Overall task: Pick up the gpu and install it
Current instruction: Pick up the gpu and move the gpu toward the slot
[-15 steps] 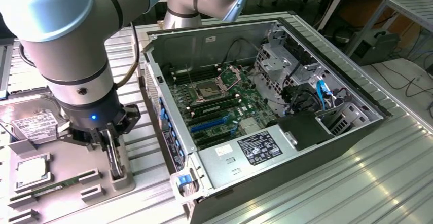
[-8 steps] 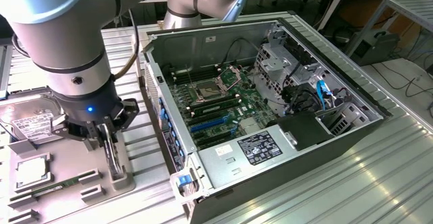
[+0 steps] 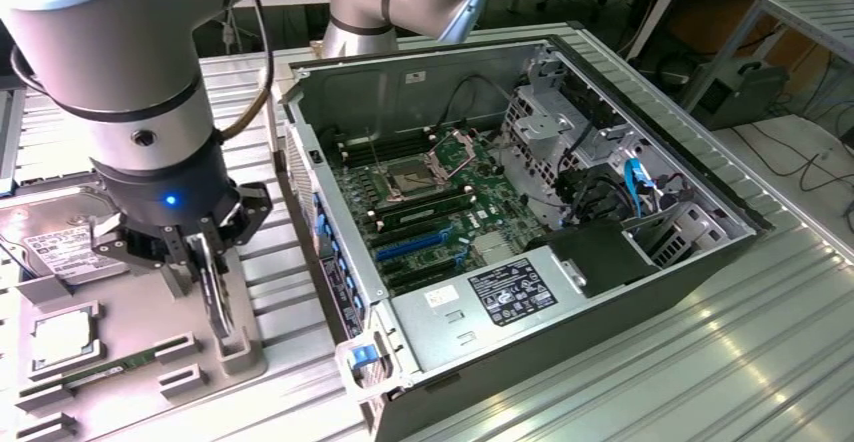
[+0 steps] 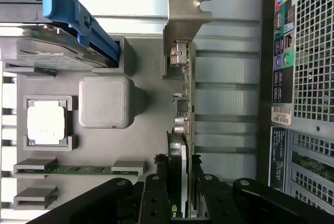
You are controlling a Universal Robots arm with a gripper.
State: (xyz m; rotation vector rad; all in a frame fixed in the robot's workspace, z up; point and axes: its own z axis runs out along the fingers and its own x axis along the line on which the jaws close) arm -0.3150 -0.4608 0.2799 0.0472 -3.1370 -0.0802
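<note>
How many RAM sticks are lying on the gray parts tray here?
1. The RAM stick lies in a holder on the gray tray, beside the CPU; the next holder is empty. The arm may hide more.

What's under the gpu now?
The grey holder tray lies under the gpu, which stands on edge with the gripper shut on it. Whether its lower edge touches the tray is hidden.
</note>
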